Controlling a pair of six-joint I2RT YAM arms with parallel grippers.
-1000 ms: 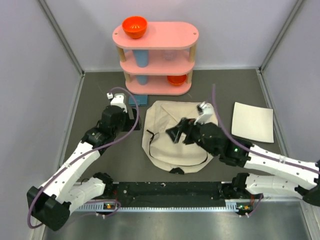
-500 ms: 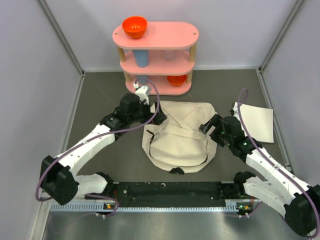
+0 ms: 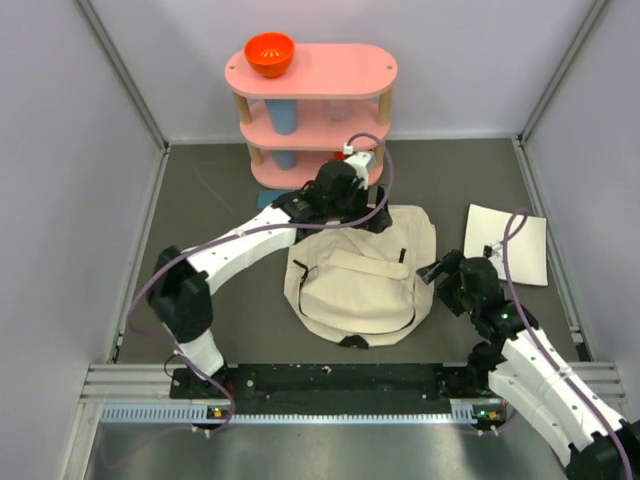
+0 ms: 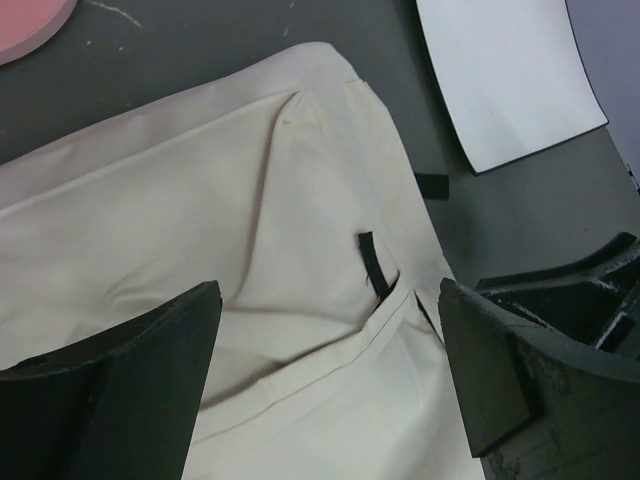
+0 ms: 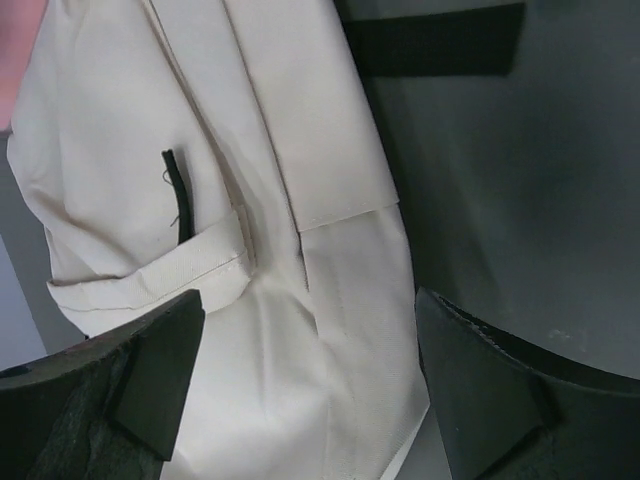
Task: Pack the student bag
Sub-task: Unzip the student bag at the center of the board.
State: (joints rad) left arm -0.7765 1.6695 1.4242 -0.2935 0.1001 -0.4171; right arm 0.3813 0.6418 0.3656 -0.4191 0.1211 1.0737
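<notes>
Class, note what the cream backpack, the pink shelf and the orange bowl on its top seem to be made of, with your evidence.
Backpack: likely matt woven canvas; soft creases and stitched seams.
Pink shelf: painted boards, probably wood, on pale wood-looking posts; even satin surface.
Orange bowl: probably plastic; uniform bright colour, smooth look.

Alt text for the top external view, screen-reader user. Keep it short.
A cream canvas backpack lies flat on the dark table, the left gripper open over its far edge and the right gripper open at its right edge. Behind stands a pink three-tier shelf with an orange bowl on top; a white sheet lies to the right.
</notes>
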